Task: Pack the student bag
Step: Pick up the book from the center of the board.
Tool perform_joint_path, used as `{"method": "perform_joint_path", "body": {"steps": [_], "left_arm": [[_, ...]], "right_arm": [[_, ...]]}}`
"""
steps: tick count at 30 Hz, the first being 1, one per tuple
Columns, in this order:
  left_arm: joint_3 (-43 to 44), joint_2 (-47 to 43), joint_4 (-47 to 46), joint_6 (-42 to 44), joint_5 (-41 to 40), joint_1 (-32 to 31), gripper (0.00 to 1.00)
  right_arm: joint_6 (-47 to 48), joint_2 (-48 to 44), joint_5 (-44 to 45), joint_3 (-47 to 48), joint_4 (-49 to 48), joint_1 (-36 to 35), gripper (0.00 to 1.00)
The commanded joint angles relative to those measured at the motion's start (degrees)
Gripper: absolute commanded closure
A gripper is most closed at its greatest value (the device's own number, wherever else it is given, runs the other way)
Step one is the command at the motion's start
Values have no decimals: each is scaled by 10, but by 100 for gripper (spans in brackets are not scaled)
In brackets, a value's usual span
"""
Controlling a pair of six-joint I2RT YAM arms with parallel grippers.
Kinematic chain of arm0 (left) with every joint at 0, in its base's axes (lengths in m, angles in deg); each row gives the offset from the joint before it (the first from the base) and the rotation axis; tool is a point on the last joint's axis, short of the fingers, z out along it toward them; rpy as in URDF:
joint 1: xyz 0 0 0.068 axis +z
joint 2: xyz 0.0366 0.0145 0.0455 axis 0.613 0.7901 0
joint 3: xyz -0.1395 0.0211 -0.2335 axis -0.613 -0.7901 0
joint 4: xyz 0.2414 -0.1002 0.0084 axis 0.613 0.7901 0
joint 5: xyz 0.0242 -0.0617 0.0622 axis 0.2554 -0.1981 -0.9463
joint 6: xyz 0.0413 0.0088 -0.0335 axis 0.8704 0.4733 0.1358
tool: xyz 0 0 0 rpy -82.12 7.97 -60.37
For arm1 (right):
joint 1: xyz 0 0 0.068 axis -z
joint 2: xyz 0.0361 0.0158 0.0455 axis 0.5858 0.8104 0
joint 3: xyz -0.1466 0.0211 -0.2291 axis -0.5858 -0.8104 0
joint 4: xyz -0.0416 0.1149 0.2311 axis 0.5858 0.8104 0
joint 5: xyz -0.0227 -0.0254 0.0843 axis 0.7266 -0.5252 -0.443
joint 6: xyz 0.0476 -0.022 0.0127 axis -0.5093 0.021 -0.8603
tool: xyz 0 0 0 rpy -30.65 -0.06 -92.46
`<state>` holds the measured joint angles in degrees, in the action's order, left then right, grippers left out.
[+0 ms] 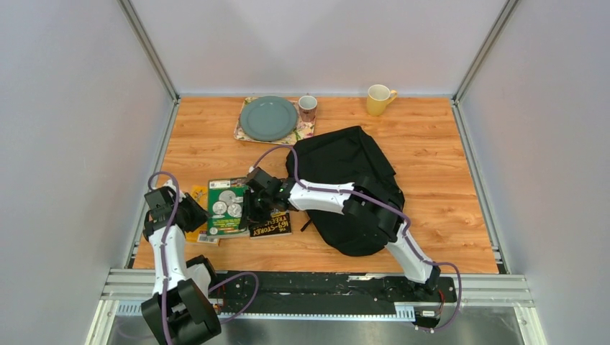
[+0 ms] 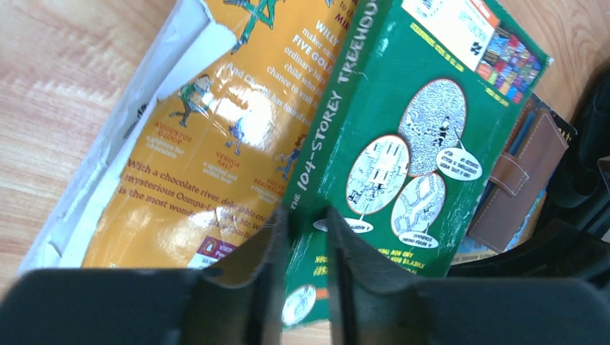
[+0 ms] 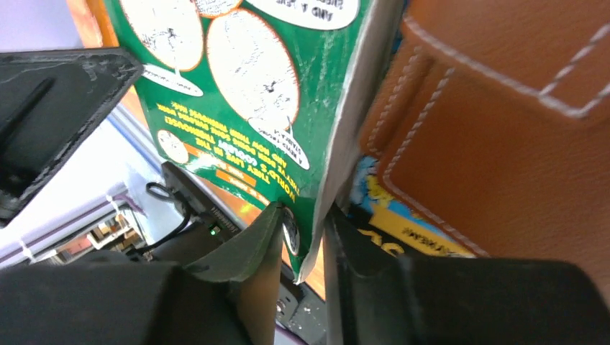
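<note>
Green book [image 2: 403,144], white letters along the cover: "104-STOREY TREEHOUSE". Right wrist view, same cover, upside down: "THEY LIVE IN THE", "WORLD'S". Orange book [image 2: 216,144] at its 9 o'clock: "FIVE GOLD", "With a chocolate river", "mysterious Oompa-", "AUGUSTUS GLOOP", "VERUCA SALT". Black book [image 1: 272,225] at the green one's 3 o'clock, top view: yellow "STOREY"; the rest is too small to read.

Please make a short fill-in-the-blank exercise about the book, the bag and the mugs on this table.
1. The 104-Storey Treehouse book, pinched by the right end effector, has a ___ cover.
2. The student bag is made of ___ fabric.
3. The mug standing alone at the far right is ___.
Missing words: green; black; yellow.
</note>
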<state>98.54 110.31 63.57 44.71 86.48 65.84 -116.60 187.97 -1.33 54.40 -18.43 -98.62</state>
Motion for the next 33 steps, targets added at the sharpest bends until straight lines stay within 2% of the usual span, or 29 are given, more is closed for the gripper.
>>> {"method": "perform_joint_path", "body": {"steps": [1,2,3,5,6,8,9,12,16,20,24,26,28,29,30,31,32,33], "left_arm": [[-5,4,15,-7,92,-3,78],[-3,2,16,-7,90,-3,82],[-1,1,19,-6,86,-3,84],[1,-14,21,-11,75,-3,80],[2,-21,24,-17,65,-3,68],[9,-54,27,-28,56,-3,54],[20,-84,28,-40,44,-3,40],[50,-125,37,-55,4,-3,21],[153,-126,83,-67,-46,-3,20],[230,-95,88,-77,-36,-3,20],[327,-44,93,-84,40,-3,20],[326,-34,59,-99,85,-3,20],[294,-34,12,-136,173,-3,19],[276,-34,-57,-153,212,-3,19],[229,-30,-102,-205,292,-5,19],[199,-29,-159,-244,332,-6,19],[168,-26,-289,-287,365,-9,19],[111,-25,-354,-371,405,-10,19]], "right_arm": [[-23,-1,-4,-21,-65,1,83],[-20,-5,-6,-28,-79,3,89],[-18,-10,-11,-31,-84,4,100],[-9,-21,-22,-35,-95,11,100],[-8,-25,-35,-38,-101,14,100],[-6,-45,-52,-54,-140,22,100],[-5,-54,-64,-68,-151,25,100],[12,-95,-89,-82,-172,36,100],[31,-168,-97,-87,-172,49,100],[38,-227,-115,-108,-196,71,100],[40,-285,-121,-143,-211,91,100],[41,-319,-132,-162,-218,101,100],[55,-349,-139,-170,-211,105,100],[67,-361,-140,-177,-206,106,100],[75,-373,-141,-191,-205,108,100],[81,-396,-141,-199,-201,108,100],[88,-407,-141,-204,-186,111,100],[99,-418,-141,-222,-180,113,100]]}}
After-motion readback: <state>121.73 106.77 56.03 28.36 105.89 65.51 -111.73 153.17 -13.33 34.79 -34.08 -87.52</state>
